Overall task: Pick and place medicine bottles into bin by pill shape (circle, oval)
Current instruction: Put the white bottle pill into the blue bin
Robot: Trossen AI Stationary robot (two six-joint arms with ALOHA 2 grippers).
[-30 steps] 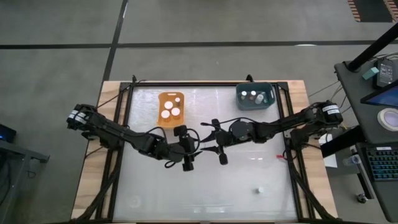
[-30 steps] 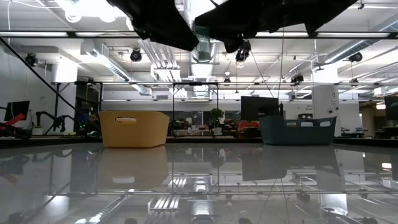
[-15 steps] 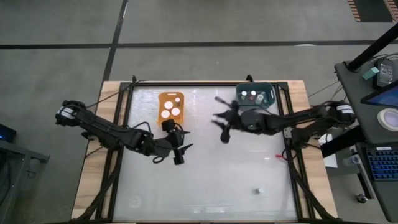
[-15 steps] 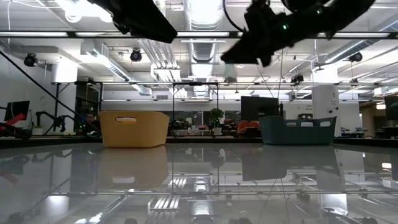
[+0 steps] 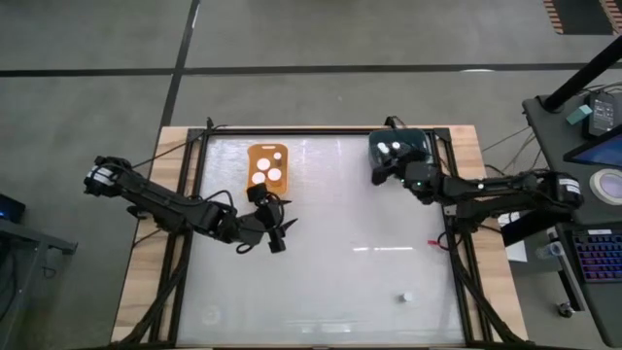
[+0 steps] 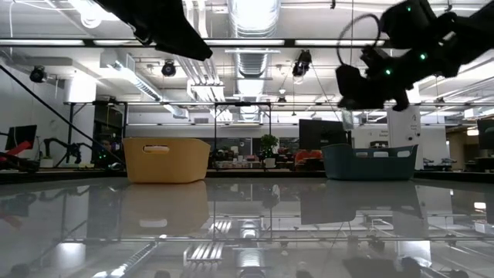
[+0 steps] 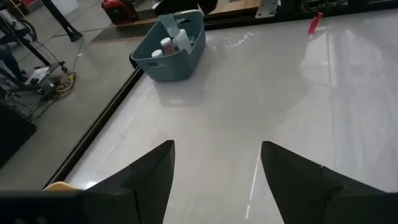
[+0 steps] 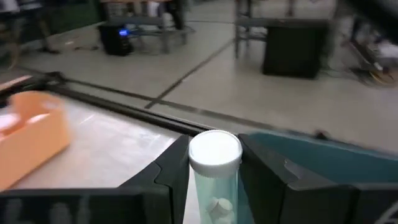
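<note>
The right gripper (image 8: pixel 214 186) has swung from table centre to the teal bin (image 5: pixel 420 146), clamping a white-capped medicine bottle (image 8: pixel 214 163). The left gripper (image 7: pixel 214 168), jaws apart and empty, hovers near the orange bin (image 5: pixel 268 163).

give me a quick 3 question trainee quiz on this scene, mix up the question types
1. True or false: the right pincer is shut on a medicine bottle.
2. Which bin is the right pincer over? A) orange bin B) teal bin
3. Fill in: the left pincer is open and holds ____.

Key: 1 true; 2 B; 3 nothing
</note>
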